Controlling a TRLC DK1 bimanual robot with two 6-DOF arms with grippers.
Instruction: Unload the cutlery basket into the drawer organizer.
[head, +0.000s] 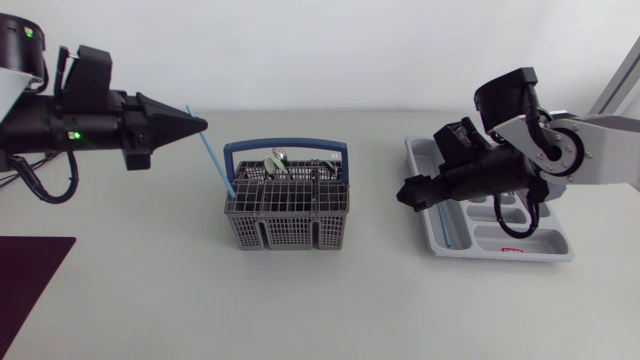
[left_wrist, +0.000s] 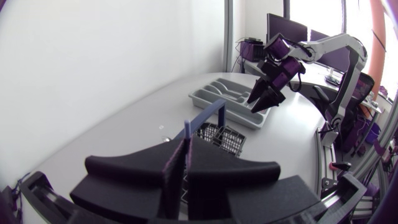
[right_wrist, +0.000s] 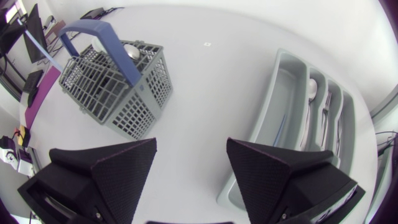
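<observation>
The left tool (head: 198, 124), its matte black wedge fingers pressed together, grips a thin blue stick (head: 215, 160) that slants down to the left rim of the cutlery basket (head: 288, 215). The basket is a grey plastic lattice with an arched blue handle (head: 285, 147) and stands mid-tabletop (head: 330, 300), a smooth pale surface. The right tool (right_wrist: 191, 149) hangs with its fingers spread wide and nothing between them, over bare tabletop just beside the drawer organizer (right_wrist: 264, 118). This is a glossy grey tray of long narrow compartments, one holding a spoon (right_wrist: 313, 90). A dark maroon mat (head: 30, 285) lies at the tabletop's left edge.
</observation>
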